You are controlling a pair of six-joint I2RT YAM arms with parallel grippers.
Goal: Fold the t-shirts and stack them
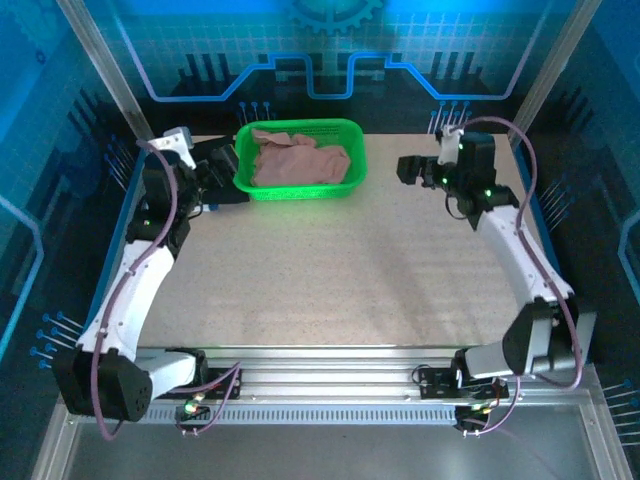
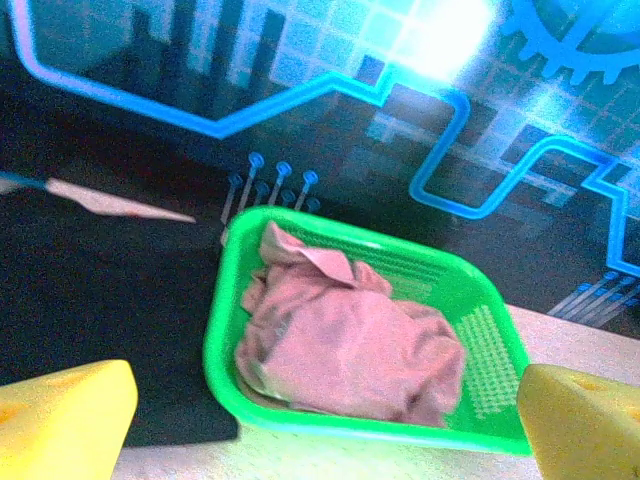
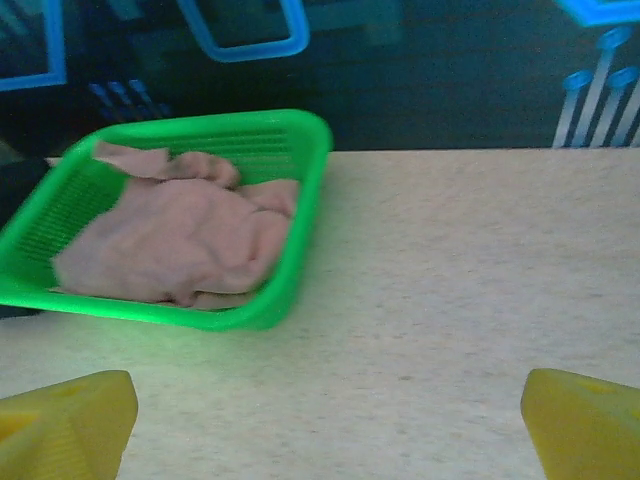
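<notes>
Speckled counter (image 1: 350, 270): pink t-shirt (image 1: 298, 162) crumpled in the green mesh basket (image 1: 300, 191) at the far edge, black t-shirt (image 2: 100, 300) beside it. Your left end effector (image 2: 325, 425) and right end effector (image 3: 325, 420) gape, empty. Pinch deep and you could snag mesh.

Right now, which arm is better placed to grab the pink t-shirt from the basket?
Left, probably: the left gripper, open, has the pink t-shirt centred ahead in the green basket; the right gripper has it off-side.
</notes>
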